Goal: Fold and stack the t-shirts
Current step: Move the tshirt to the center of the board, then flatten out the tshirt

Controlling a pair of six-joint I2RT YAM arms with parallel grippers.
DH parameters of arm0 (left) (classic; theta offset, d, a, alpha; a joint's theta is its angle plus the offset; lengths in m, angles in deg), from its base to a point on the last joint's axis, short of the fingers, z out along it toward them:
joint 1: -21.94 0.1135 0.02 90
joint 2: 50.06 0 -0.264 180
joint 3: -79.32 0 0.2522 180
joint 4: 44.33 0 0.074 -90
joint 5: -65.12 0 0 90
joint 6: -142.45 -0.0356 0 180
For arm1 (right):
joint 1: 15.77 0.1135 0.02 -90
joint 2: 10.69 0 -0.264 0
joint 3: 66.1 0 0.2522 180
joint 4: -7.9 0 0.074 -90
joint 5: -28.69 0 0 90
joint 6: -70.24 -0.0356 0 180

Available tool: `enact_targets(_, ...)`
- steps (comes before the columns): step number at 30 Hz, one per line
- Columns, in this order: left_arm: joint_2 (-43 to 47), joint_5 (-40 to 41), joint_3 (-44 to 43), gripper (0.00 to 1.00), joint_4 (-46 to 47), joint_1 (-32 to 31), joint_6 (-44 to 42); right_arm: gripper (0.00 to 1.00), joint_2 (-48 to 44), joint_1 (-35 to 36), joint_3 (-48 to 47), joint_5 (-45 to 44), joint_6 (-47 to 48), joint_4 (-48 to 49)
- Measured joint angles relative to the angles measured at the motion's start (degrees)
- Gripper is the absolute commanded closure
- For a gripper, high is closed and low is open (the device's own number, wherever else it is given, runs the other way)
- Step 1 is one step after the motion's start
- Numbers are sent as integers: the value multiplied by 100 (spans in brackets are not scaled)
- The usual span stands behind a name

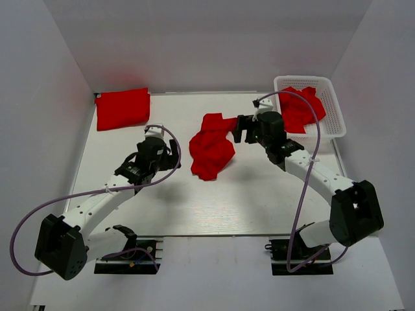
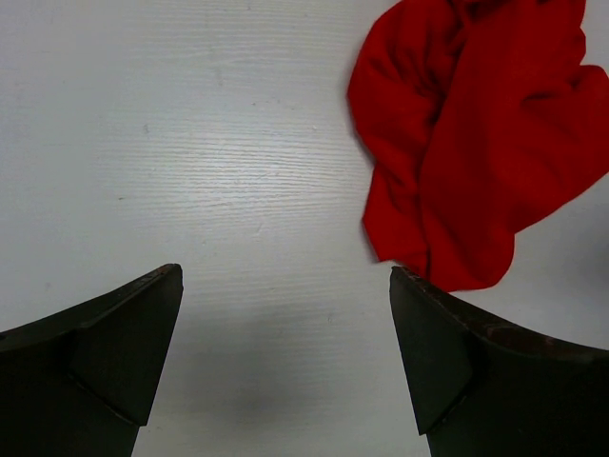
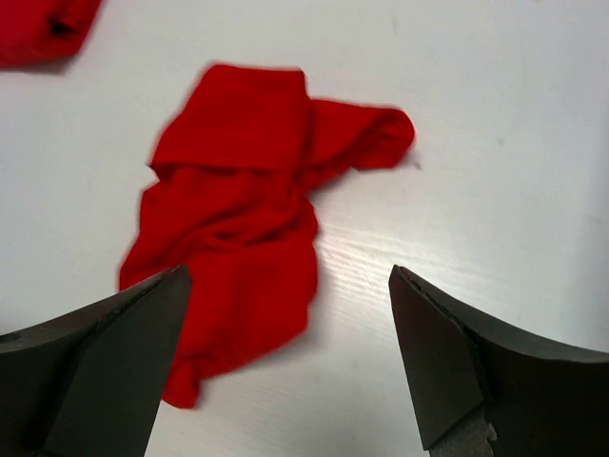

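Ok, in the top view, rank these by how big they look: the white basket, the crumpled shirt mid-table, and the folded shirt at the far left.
Largest: the white basket, clearly.
Next: the crumpled shirt and the folded shirt are too close to rank. The crumpled one runs longer and the folded one wider.

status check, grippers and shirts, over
Both open, empty: left gripper, right gripper. Mid-table a crumpled t-shirt; folded t-shirt back left; third t-shirt in basket. Nothing in the way.
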Motion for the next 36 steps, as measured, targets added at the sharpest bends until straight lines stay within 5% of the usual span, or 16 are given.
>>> enact_targets(14, -741, -1307, 11, 0, 684, 2, -363, 10, 304, 0, 111, -306, -157, -391)
enact_targets(21, -2096, -2205, -647, 2, 1362, 2, -455, 10, 1373, -4, -767, -52, -118, -361)
enact_targets(29, -3491, -2474, -1742, 29, 1606, 2, -535, 10, 2728, -66, -2332, 267, -146, -254)
enact_targets(36, -3908, -2682, -1912, 71, 1602, 2, -616, 14, 3781, -138, -3475, 708, -271, -315)
